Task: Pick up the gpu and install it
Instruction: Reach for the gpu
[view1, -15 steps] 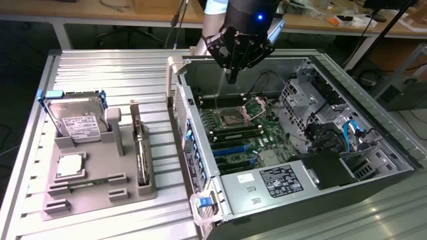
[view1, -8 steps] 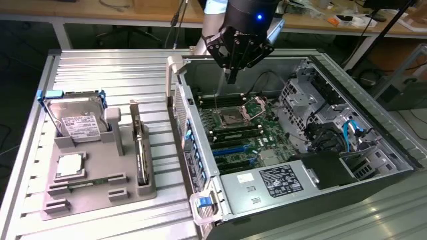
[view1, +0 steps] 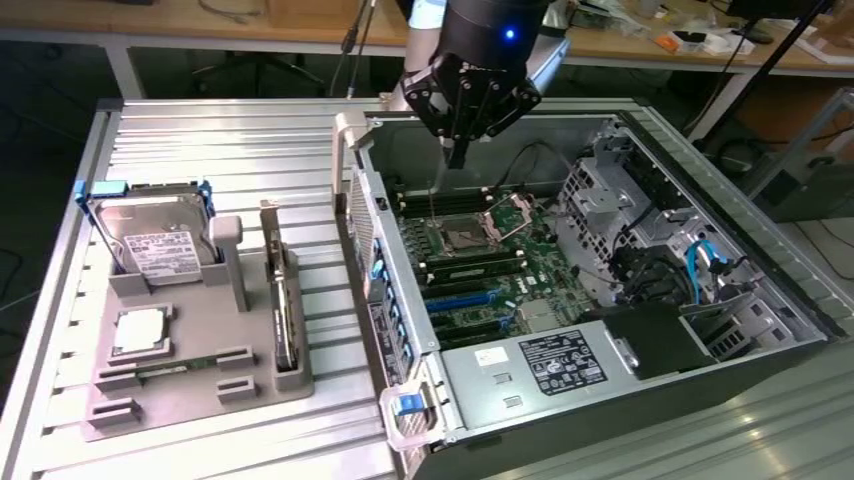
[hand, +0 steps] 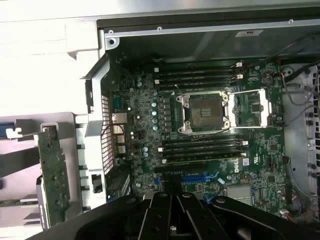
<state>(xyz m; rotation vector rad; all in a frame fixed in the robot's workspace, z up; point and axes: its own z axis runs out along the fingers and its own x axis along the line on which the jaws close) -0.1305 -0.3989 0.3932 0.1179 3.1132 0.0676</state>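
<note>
The end effector (view1: 458, 150), fingers pinched together and empty, hangs over the open computer case (view1: 380, 290) at upper centre. The gpu (view1: 282, 300) stands on edge in the grey holder (view1: 200, 395) at lower left, well apart.

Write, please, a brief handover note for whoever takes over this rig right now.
Gripper: shut, empty, above the open computer case, over the motherboard.
Gpu: stands on edge in the grey holder, at the exterior view's left of the case, apart from the gripper.
Done: nothing that shows.
Left: gpu not yet picked up, not installed.
</note>
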